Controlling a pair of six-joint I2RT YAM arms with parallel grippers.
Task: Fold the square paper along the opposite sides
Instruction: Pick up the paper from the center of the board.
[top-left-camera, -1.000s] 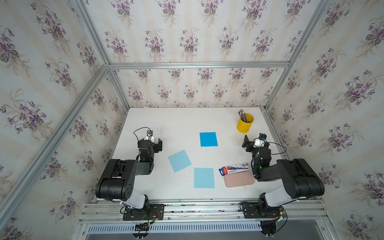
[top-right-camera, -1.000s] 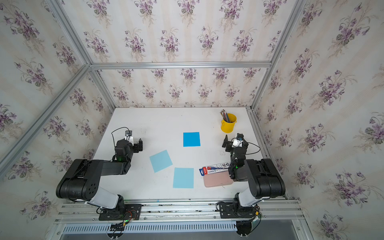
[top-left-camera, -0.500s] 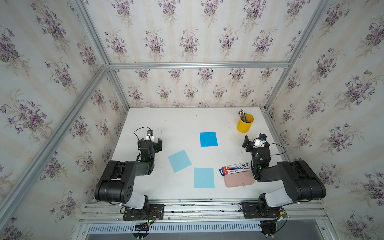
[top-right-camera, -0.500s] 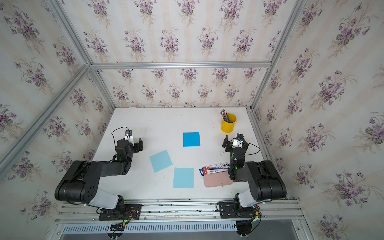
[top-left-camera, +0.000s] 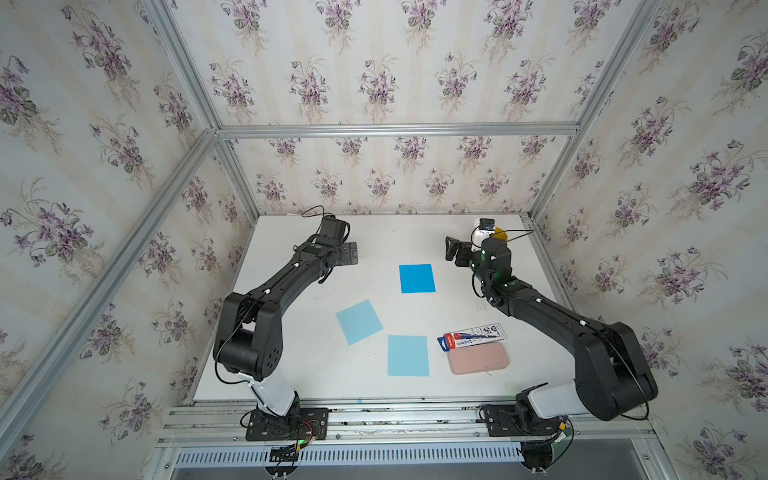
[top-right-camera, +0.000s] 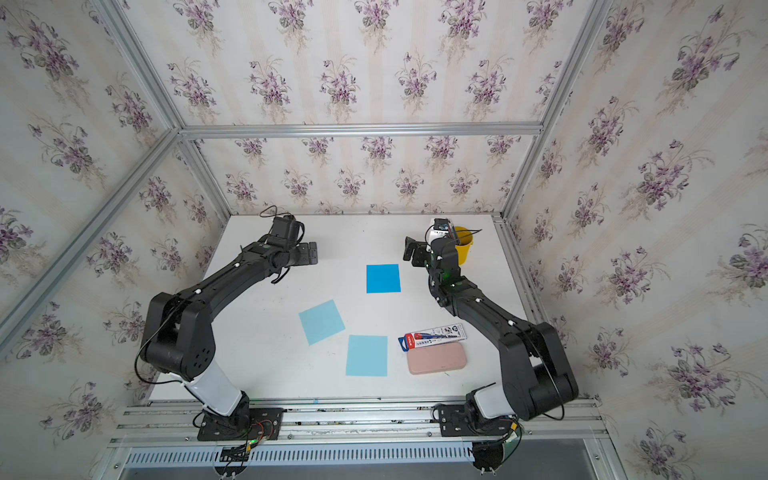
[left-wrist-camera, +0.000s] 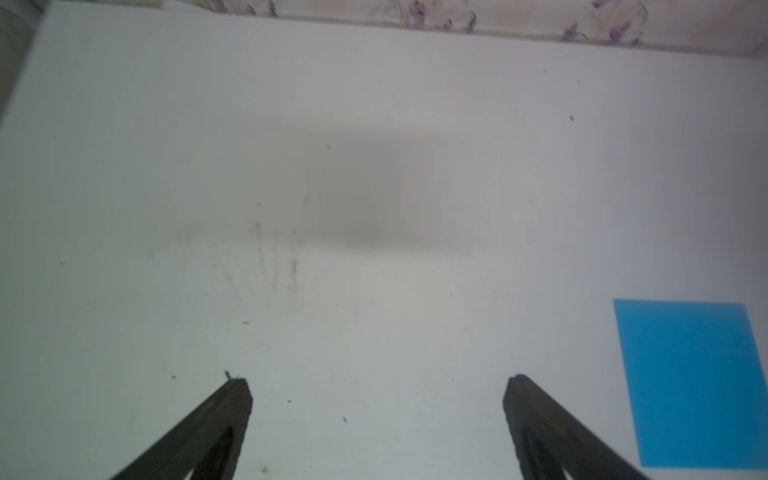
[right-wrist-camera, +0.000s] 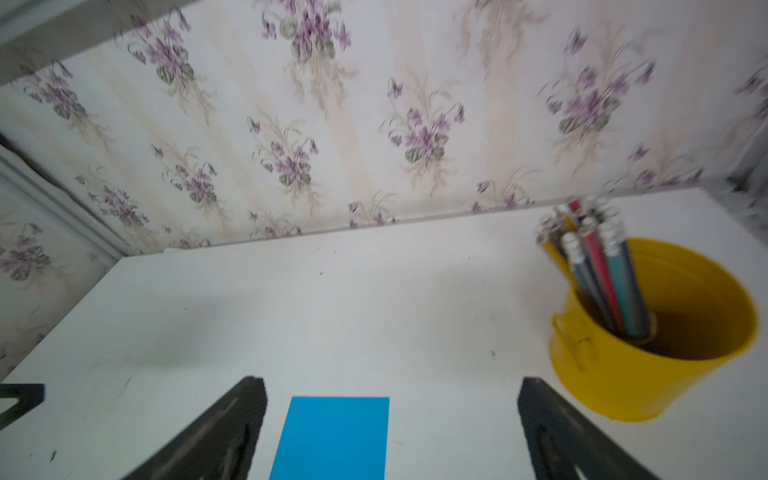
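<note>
Arms have both swung out from their folded rest poses over the far half of the white table (top-left-camera: 324, 374). Now the left gripper (left-wrist-camera: 378, 386) hangs above bare tabletop, fingers spread wide and empty, the bright blue square paper (left-wrist-camera: 690, 382) lying flat beyond the finger nearer the other arm. The right gripper (right-wrist-camera: 390, 386) is equally wide and empty; the paper shows between its fingers, touching neither, with the yellow pencil bucket (right-wrist-camera: 648, 332) just outside one. Nothing on the table has shifted.

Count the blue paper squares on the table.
3: bright blue paper square farthest back, tilted pale blue paper square midway, straight pale blue paper square nearest the front. None appears hidden.
</note>
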